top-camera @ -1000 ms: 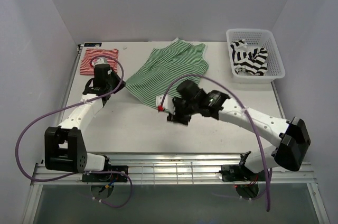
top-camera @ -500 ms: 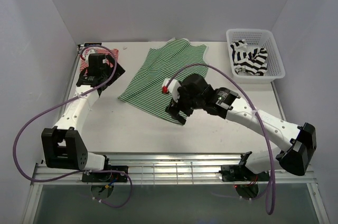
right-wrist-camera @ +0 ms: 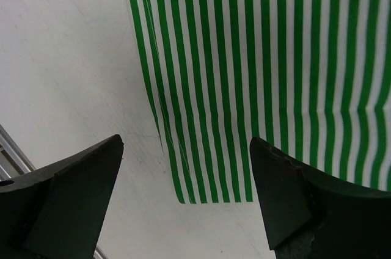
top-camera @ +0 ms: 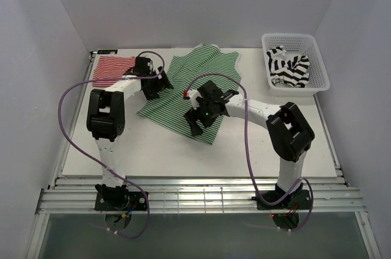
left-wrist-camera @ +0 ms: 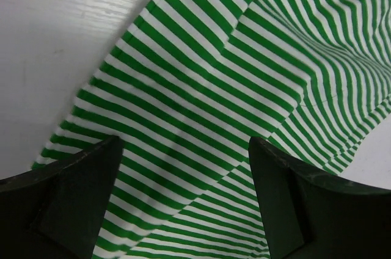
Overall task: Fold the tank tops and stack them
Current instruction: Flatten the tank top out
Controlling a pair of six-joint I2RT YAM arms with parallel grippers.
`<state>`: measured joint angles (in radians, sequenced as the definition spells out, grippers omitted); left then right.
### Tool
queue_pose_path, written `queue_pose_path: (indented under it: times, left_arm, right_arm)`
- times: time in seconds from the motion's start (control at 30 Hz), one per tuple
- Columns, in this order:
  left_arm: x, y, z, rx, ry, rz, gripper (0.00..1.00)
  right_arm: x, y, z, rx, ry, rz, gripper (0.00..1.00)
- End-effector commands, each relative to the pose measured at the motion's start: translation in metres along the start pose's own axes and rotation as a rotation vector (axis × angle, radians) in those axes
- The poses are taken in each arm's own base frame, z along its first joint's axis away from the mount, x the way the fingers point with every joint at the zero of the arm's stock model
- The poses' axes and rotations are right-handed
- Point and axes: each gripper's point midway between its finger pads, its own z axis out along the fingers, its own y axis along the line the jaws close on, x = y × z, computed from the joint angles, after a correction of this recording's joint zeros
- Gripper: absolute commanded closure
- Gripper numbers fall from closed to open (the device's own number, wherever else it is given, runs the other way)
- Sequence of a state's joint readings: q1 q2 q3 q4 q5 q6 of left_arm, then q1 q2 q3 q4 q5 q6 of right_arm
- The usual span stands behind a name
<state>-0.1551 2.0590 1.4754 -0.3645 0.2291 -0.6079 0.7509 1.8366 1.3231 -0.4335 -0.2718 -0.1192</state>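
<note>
Both sets of jaws gape wide, holding nothing. The green-and-white tank top [top-camera: 211,69] lies flat on the counter [top-camera: 153,149] right beneath them, its hem corner between the right jaws. Thin floppy cloth, probably slides easily, so I'd pinch edges and corners, not the middle.

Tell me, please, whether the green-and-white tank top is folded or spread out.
Spread out: the green-and-white tank top lies flat on the table, shoulder straps and hem both showing.
</note>
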Motion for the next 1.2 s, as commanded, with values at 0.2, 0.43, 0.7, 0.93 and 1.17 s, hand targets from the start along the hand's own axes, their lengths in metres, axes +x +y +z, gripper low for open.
queue_pose_path:
  times: [0.2, 0.43, 0.7, 0.93, 1.17]
  left_arm:
    - [0.030, 0.019, 0.019, -0.066, 0.080, 0.043, 0.02]
    - [0.099, 0.066, -0.023, -0.223, 0.140, -0.123, 0.02]
    - [0.256, 0.072, -0.091, -0.282, 0.339, -0.237, 0.02]
    - [0.248, -0.027, -0.145, 0.015, 0.270, -0.147, 0.02]
    - [0.149, -0.090, -0.156, 0.063, -0.026, 0.095, 0.02]
  right_arm:
    - [0.048, 0.017, 0.023, -0.086, 0.051, 0.172, 0.10]
    - [0.117, 0.004, -0.003, -0.056, 0.109, 0.368, 0.10]
    - [0.166, -0.029, -0.056, 0.040, 0.096, 0.626, 0.10]
    - [0.122, -0.082, -0.110, 0.237, -0.027, 0.560, 0.10]
    - [0.087, -0.045, -0.136, 0.186, -0.154, 0.554, 0.10]
